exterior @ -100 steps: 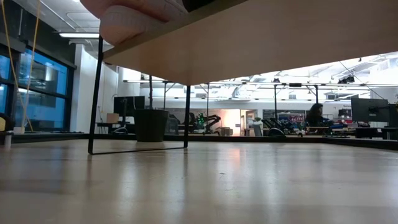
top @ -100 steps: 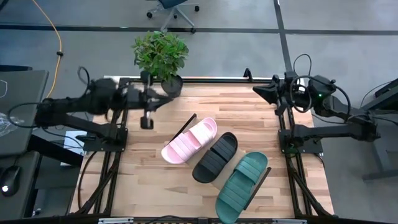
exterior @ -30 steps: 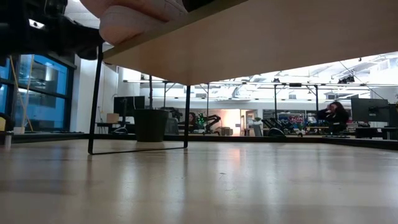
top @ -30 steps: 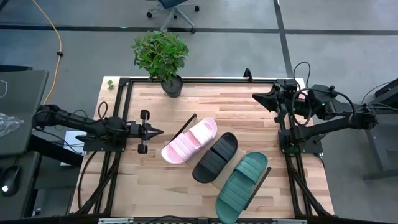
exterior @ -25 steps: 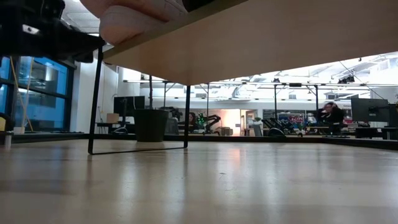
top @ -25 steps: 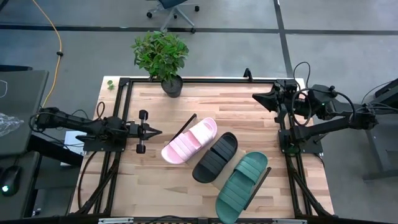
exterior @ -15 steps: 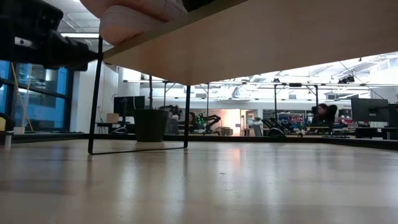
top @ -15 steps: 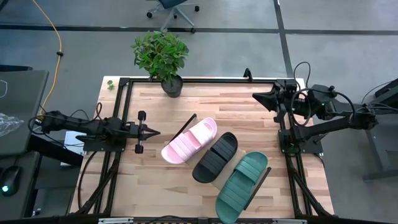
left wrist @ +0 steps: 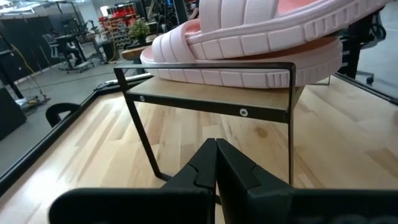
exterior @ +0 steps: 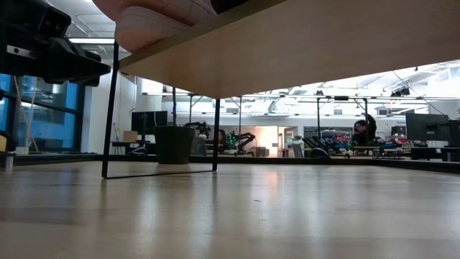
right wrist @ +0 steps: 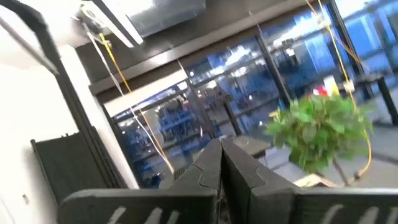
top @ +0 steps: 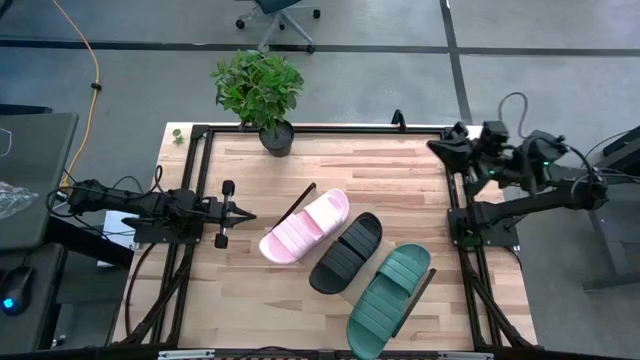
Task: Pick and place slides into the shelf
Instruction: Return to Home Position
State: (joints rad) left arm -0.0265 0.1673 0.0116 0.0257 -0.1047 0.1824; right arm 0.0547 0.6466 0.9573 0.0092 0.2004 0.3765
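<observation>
Three slides lie side by side across the shelf in the high view: pink (top: 305, 226), black (top: 346, 252) and teal (top: 390, 299). They cover most of the plank; its black end frames (top: 297, 200) show beside the pink slide and the teal one. In the left wrist view the pink slide (left wrist: 249, 31) rests sole-down on the plank above the end frame (left wrist: 211, 107). My left gripper (top: 247, 213) (left wrist: 216, 149) is shut, level and pointing at that end, a short way off. My right gripper (top: 434, 147) (right wrist: 221, 152) is shut at the table's far right corner.
A potted plant (top: 260, 90) stands at the table's far edge and shows in the right wrist view (right wrist: 320, 130). The low view looks under the plank (exterior: 323, 43), past a frame leg (exterior: 111, 108). Bare slatted tabletop (top: 240, 300) lies near left.
My left gripper has drawn back a little toward the table's left edge, staying shut. My right gripper has drawn back toward the table's right edge. The three slides and the shelf have stayed where they were.
</observation>
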